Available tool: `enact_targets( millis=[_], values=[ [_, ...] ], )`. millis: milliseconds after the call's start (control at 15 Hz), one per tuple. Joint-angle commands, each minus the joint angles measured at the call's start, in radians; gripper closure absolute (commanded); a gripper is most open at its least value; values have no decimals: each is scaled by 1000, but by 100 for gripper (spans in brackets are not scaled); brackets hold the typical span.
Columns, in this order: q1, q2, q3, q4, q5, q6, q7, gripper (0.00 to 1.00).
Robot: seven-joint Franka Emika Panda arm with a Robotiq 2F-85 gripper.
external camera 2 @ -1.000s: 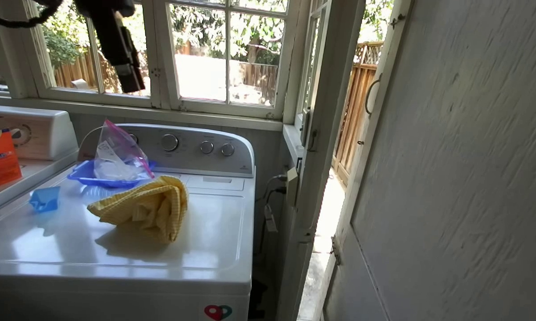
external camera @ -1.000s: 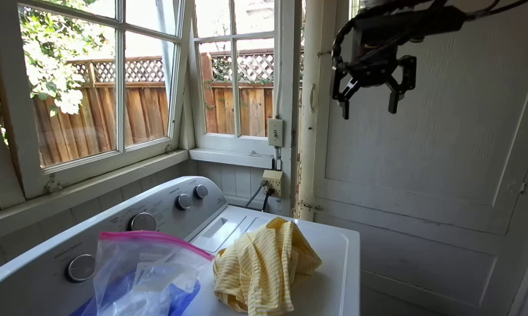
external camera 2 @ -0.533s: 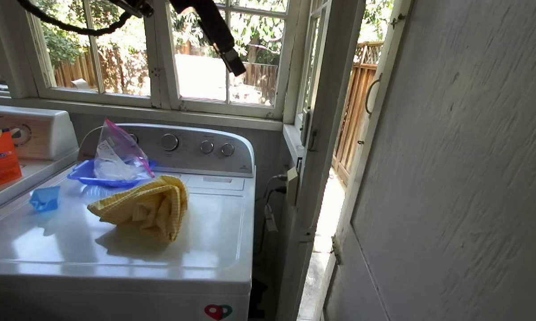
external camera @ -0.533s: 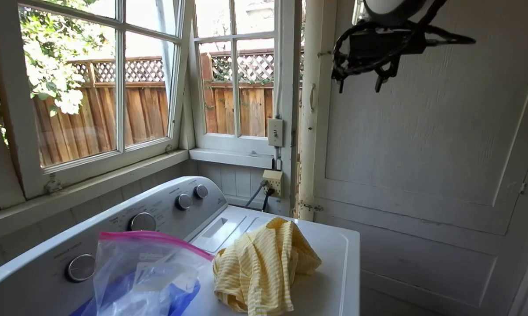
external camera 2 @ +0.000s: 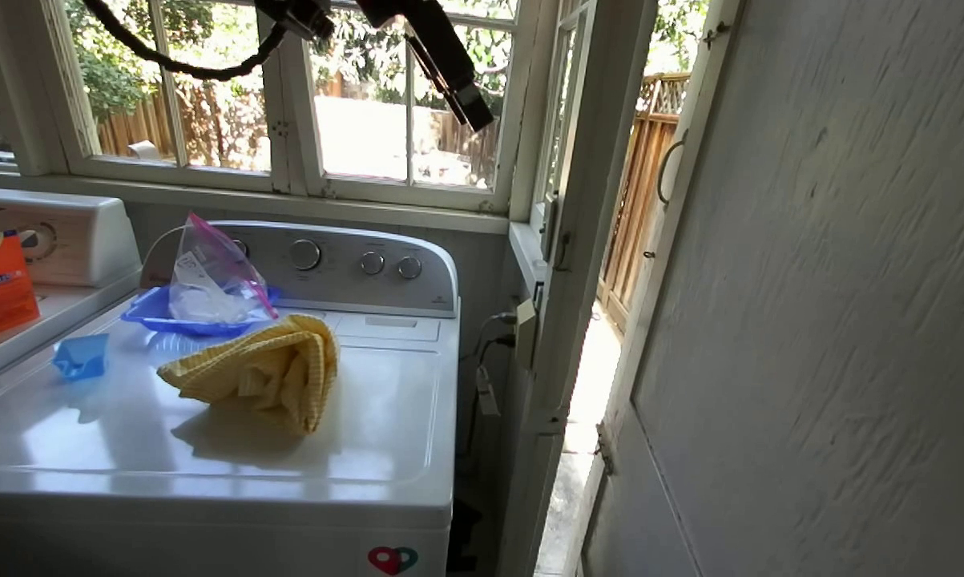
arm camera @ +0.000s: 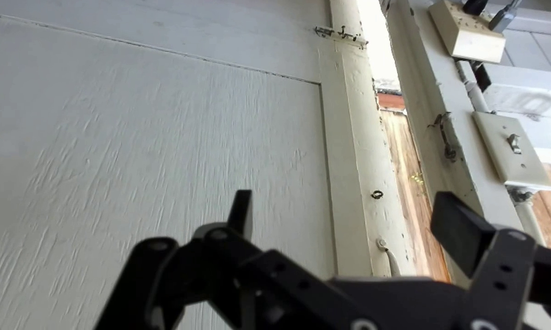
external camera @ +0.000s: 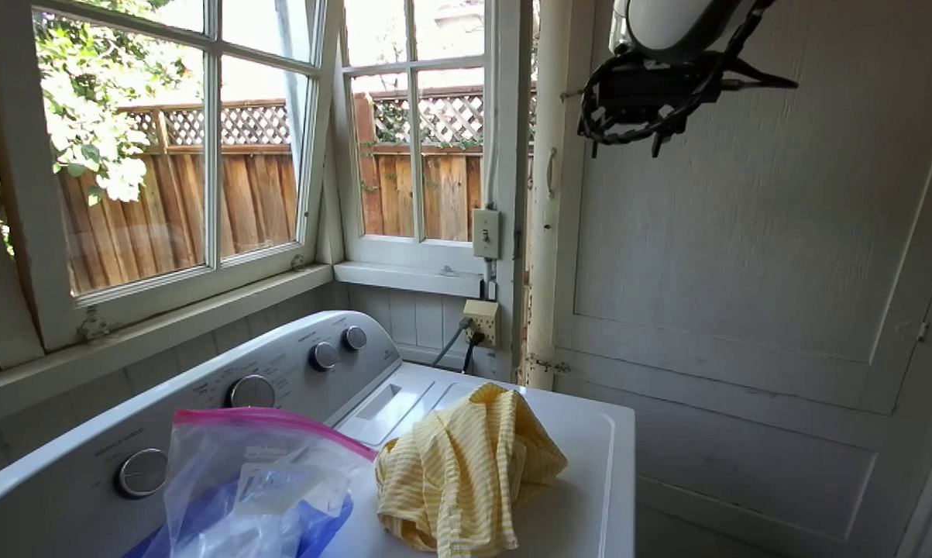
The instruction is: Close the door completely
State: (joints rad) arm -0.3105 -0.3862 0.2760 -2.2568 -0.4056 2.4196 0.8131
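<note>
Windows (external camera: 212, 155) glow; the ajar door (external camera: 737, 248) stands before the hand (arm camera: 348, 215), apart from its spread fingers (arm camera: 460, 233).

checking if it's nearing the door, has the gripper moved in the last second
Yes. In an exterior view, the gripper has crossed from picture-left to picture-right of the window post, appearing nearer the door.

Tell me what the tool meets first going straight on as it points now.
Most likely the door, probably near its free edge; the tool, open, faces it in the wrist view, though depth is unclear.
</note>
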Motion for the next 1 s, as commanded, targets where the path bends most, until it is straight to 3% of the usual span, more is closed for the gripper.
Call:
enact_targets(
  millis=[0, 333, 467, 600, 667, 933],
  values=[
    [44, 5, -39, 4, -23, -8, 15, 0],
    [-11, 134, -35, 66, -184, 147, 161, 0],
    [-43, 218, -33, 126, -317, 215, 275, 0],
    [-34, 298, -58, 205, -446, 210, 404, 0],
    [-82, 338, -14, 248, -469, 201, 442, 0],
    [-59, 498, -26, 418, -614, 194, 614, 0]
  ],
)
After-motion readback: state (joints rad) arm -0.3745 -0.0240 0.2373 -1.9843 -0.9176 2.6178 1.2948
